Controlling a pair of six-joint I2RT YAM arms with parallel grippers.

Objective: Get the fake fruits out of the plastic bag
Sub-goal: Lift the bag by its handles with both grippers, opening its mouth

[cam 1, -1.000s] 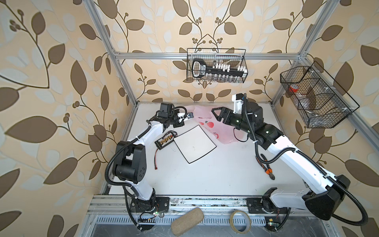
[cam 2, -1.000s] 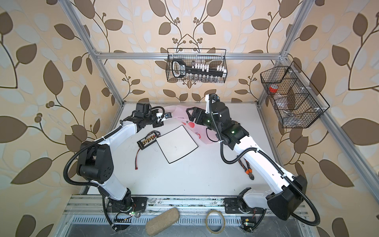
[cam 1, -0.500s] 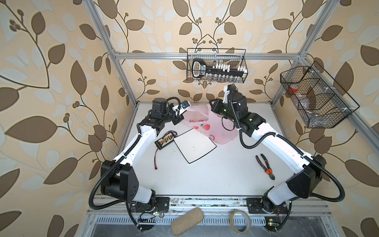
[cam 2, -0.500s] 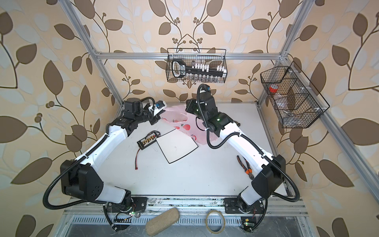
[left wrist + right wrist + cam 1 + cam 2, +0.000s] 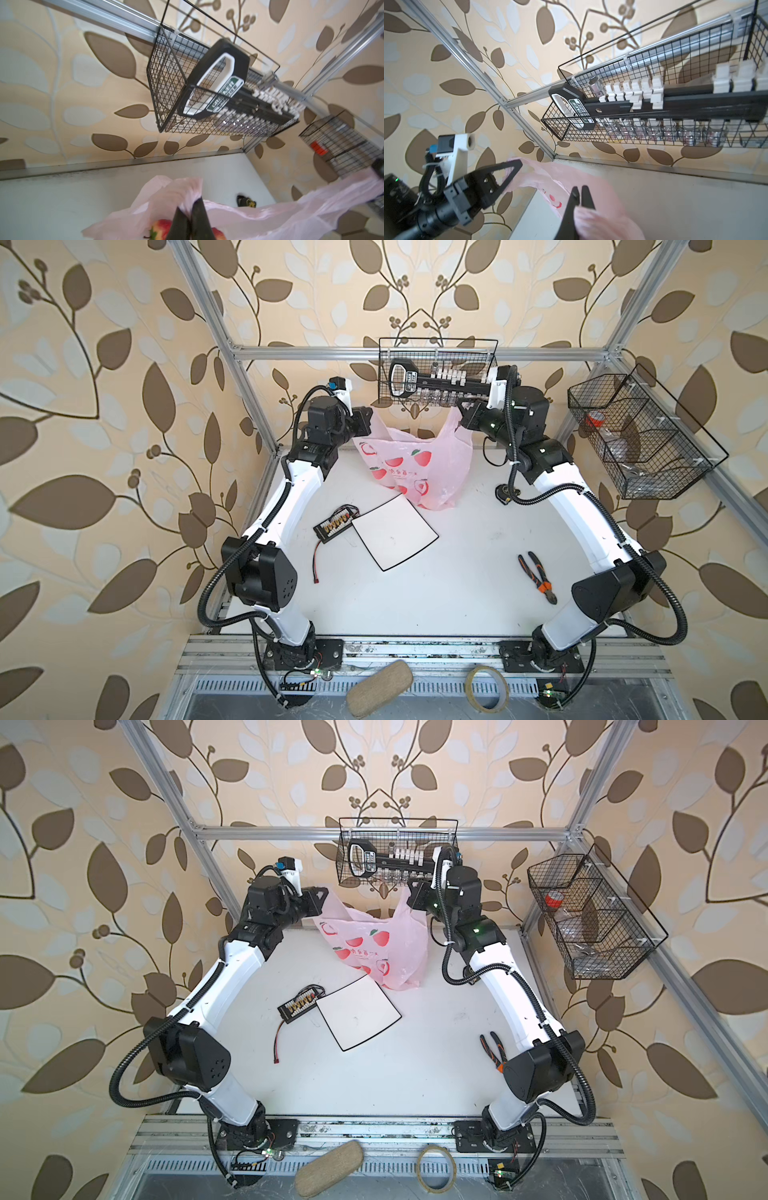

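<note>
Top views, both: white table (image 5: 415, 597) inside an aluminium frame (image 5: 415, 353), with leaf wallpaper on every side. On the table are a white plate (image 5: 395, 531), a connector board (image 5: 336, 523) touching the plate's left edge, and pliers (image 5: 536, 577) near my right arm's base. One wire basket (image 5: 415, 404) hangs on the back rail and a second basket (image 5: 665, 472) on the right rail.

Left claw (image 5: 368, 423): clenched on one handle of the bag (image 5: 419, 464). The left wrist view shows pink film bunched between my fingers (image 5: 200, 216), with no gap at the tips.

Right claw (image 5: 462, 408): clenched on the other handle. In the right wrist view the tips meet and gathered film spills out below them. Both claws are high above the table, and the right one is just under the back basket.

Bag: thin, translucent pink, printed with red fruit shapes and a line of small text. It is strung between my two claws, with the mouth sagging open in the middle. The body hangs down to the plate's far corner. From above I cannot tell whether the bottom rests on the table or hangs just clear of it.

Apples (image 5: 161, 227): two show inside the mouth in the left wrist view. They are glossy red, one has a short stem, and both are partly hidden behind my fingers. Film hides the rest of the contents.
</note>
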